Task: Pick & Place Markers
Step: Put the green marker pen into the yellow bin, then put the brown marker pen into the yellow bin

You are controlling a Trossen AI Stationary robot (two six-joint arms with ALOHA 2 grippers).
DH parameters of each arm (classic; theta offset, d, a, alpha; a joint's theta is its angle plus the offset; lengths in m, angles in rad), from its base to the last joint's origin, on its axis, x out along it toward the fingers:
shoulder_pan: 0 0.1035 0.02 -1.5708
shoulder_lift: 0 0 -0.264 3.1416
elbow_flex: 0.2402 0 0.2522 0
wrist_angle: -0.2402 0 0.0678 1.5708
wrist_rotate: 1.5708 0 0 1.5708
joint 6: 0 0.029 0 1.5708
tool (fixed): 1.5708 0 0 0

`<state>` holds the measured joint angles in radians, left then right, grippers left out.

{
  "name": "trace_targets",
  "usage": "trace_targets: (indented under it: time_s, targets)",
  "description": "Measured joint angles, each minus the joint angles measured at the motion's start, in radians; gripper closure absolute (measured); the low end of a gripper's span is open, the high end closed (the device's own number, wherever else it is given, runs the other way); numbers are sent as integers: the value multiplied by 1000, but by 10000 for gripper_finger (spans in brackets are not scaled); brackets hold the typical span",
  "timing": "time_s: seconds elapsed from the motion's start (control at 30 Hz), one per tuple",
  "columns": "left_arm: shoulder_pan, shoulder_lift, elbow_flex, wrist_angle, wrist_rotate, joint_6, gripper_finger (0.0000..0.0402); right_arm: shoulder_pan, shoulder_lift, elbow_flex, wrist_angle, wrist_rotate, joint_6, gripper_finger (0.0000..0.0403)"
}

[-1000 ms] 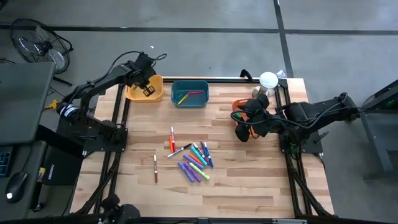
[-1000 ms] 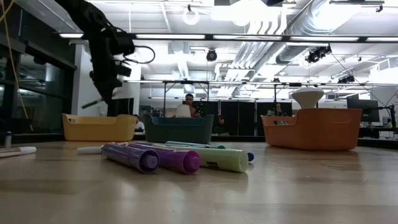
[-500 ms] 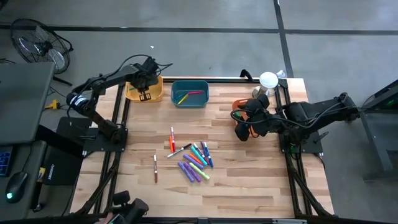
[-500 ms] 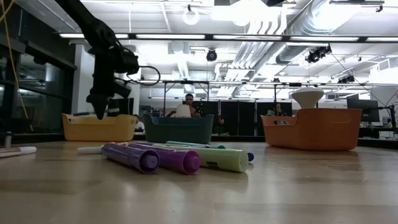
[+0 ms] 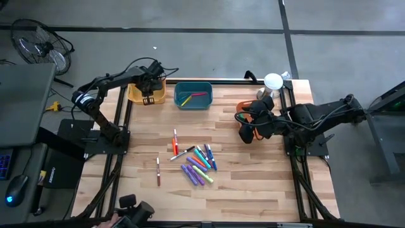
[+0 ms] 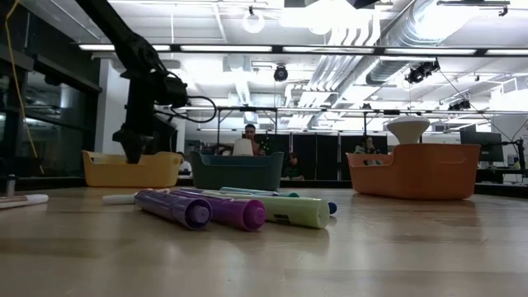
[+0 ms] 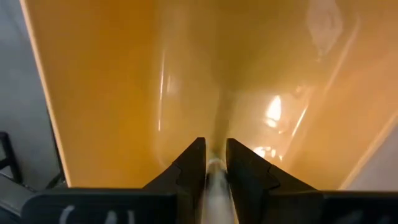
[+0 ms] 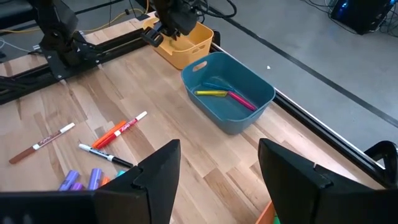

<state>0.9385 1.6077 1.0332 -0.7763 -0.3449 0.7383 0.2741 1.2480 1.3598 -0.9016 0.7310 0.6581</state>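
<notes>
Left gripper (image 7: 210, 163) pinches a slim pale marker (image 7: 216, 186) inside the glossy yellow bin (image 5: 156, 93); right gripper (image 8: 217, 155) fingers spread above the plank table (image 5: 253, 171)

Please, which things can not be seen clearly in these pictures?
- Floor of the yellow bin: in the high view the left gripper covers it; the low view shows only its wall.
- The object between the left gripper's fingers: the left wrist view shows a pale blurred stick, colour unclear.
- Contents of the orange bin: wall hides them in the low view; the right gripper overlaps it from above.
- Small markers: caps unreadable from above.
</notes>
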Motion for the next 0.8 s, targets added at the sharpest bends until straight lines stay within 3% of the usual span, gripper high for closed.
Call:
trace_targets:
  time_s: [0.4,0.6,0.8]
  targets:
    - [-92,0,36,-16,-16,-9,338,0,0,0,0,-12,16,197]
    - [-102,0,162,-117,-5,-118,337,0,0,0,0,-16,21,198]
    - [-101,-45,326,-265,101,-288,337,0,0,0,0,-27,41,198]
